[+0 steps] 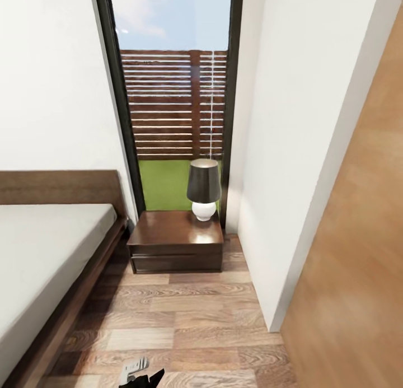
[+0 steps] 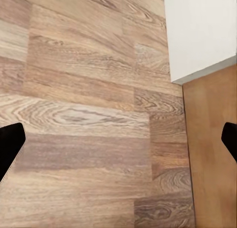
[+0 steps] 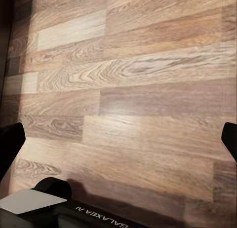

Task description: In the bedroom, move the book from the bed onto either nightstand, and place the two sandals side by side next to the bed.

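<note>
The bed (image 1: 39, 259) lies at the left of the head view, with a pale grey mattress, a dark wooden frame and a headboard. Nothing lies on the part of the mattress in view. The nightstand (image 1: 174, 234) stands just right of the bed's head, in front of the window. The book and the sandals are out of view. My left gripper (image 2: 118, 144) hangs open over bare plank floor, its dark fingertips (image 2: 10, 144) far apart. My right gripper (image 3: 118, 144) is open too, over floor beside my own base (image 3: 74, 210).
A lamp (image 1: 203, 189) with a dark shade and white base stands on the nightstand's back right corner. A white wall corner (image 1: 274, 315) and a wooden panel (image 1: 358, 265) close off the right. A strip of plank floor (image 1: 173, 321) runs between them and the bed. The tall window (image 1: 176, 97) is behind.
</note>
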Tool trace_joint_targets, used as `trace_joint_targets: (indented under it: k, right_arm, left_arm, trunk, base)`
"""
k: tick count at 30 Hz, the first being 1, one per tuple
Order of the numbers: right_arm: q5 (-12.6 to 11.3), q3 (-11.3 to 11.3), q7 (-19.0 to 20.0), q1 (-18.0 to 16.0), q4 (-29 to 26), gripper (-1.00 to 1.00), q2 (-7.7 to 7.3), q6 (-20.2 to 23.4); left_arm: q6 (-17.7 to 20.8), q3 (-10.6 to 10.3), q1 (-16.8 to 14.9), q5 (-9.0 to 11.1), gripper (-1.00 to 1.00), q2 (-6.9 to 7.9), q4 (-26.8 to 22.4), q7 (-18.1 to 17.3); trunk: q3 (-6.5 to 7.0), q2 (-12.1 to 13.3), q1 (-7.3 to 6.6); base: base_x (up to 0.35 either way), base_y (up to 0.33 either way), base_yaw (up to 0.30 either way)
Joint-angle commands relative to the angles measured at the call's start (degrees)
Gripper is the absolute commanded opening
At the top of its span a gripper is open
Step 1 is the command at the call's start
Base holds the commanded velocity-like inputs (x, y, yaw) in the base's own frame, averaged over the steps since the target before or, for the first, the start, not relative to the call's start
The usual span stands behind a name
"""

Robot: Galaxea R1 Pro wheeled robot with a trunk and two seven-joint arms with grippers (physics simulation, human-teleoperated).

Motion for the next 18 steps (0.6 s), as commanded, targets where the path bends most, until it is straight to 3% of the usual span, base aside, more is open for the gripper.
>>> trace_joint_targets:
  k: [1, 18]
  right_arm:
    - [-0.3, 0.4, 0.1, 0.0, 0.1, 1.0, -0.04, -0.3]
    - [-0.3, 0.4, 0.1, 0.0, 0.1, 1.0, -0.04, -0.3]
  left_arm:
    - [-0.1, 0.4, 0.0, -0.1, 1.0, 0.01, 0.1, -0.3]
    - [-0.1, 0.4, 0.0, -0.1, 1.0, 0.01, 0.1, -0.3]
  trunk:
    - [-0.06, 0.0, 0.03]
    - [-0.06, 0.0, 0.03]
  base:
    - [0.329, 0.0, 0.0]
    - [0.329, 0.0, 0.0]
